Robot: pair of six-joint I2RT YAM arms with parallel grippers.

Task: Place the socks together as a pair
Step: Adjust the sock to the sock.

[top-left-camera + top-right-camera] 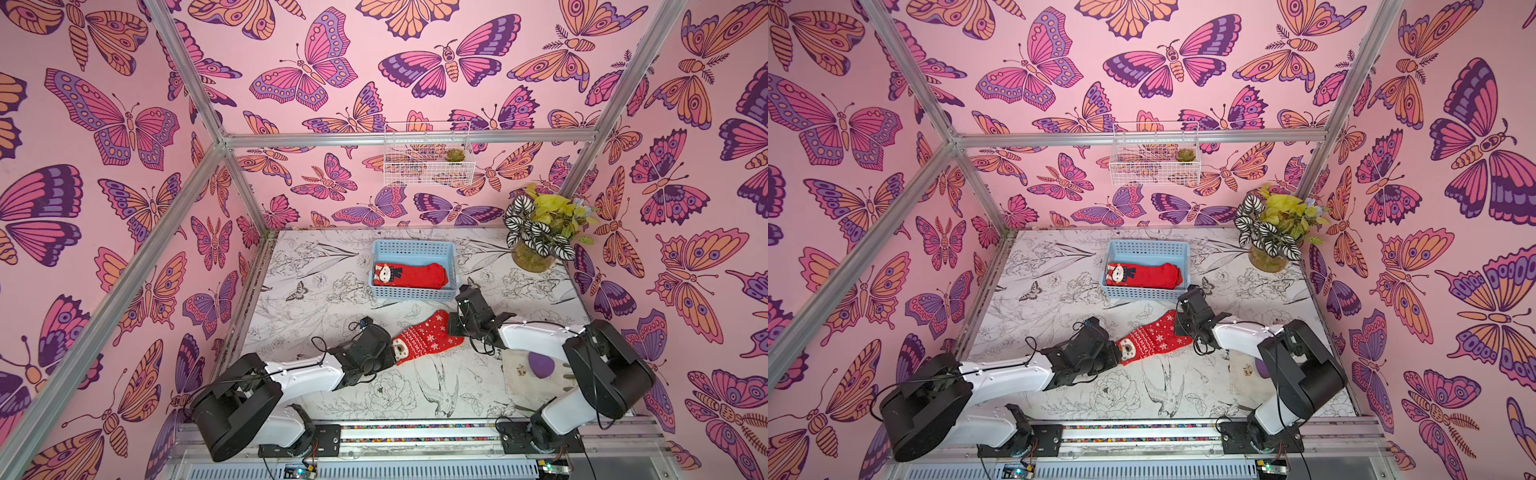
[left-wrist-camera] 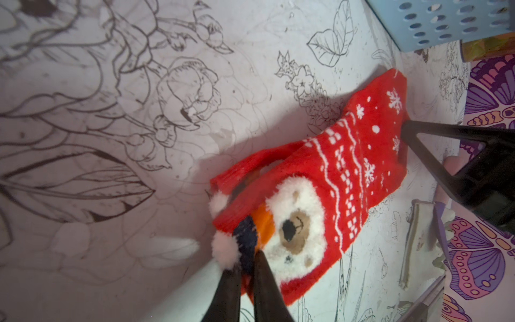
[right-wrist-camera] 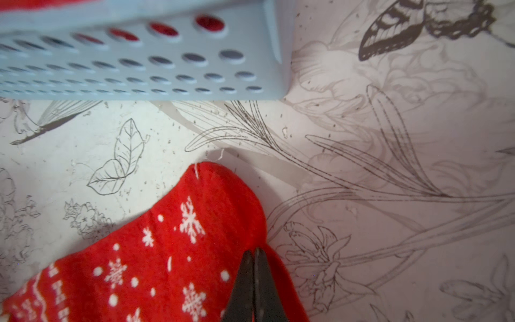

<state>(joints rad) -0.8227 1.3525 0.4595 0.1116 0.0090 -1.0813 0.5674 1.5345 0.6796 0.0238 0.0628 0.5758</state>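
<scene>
the sock (image 1: 428,338), red with white snowflakes and a bear-face cuff, lies slantwise on the tabletop (image 1: 332,299) between the two arms, in both top views. it is near the basket (image 1: 415,243) on the robot's side of it, and apart from it.

the left tool (image 2: 246,263) is clenched on the cuff end. in the left wrist view its two dark fingers (image 2: 228,287) pinch the fabric by the white pompom, just beside the bear's face. a second red layer shows under the cuff there; i cannot tell whether it is another sock.

the right tool (image 3: 253,252) is clenched on the opposite end. in the right wrist view its fingertips are pressed together on the sock's edge just short of the rounded toe. so the sock stretches from one tool to the other, cuff toward the left arm and toe toward the right arm and the basket corner.

it looks lifted a little at the cuff, with a shadow beneath it on the tabletop.

a red sock (image 1: 419,275) with a small face on its cuff lies flat inside the basket, along its near wall.
</scene>
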